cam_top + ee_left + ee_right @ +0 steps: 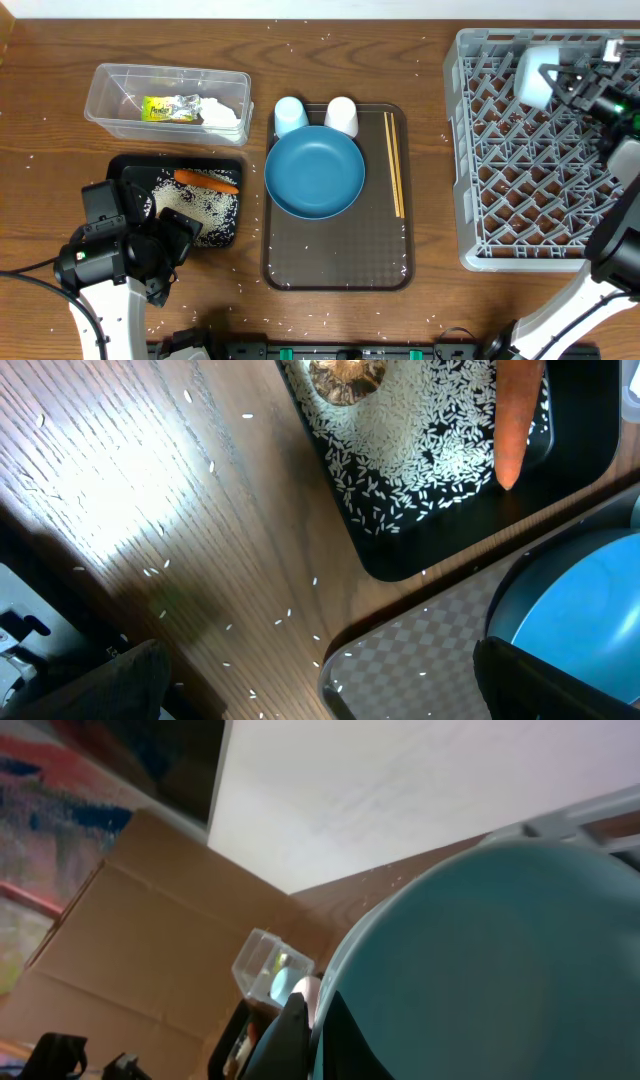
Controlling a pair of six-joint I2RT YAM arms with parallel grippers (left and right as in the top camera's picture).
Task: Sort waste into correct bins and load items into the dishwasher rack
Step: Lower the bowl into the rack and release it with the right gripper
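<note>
The right hand, clamped on the white bowl with pale blue inside, should seat it between the grey plastic lattice rack's pegs before releasing; the left hand hangs with fingers apart.

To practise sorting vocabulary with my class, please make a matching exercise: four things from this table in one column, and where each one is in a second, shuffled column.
Things
1. carrot
2. snack wrapper
3. chopsticks
4. white bowl

Places
A. on the brown serving tray
B. in the right gripper, over the dishwasher rack
C. in the black tray
D. in the clear tub

Pairs: 1-C, 2-D, 3-A, 4-B
</note>
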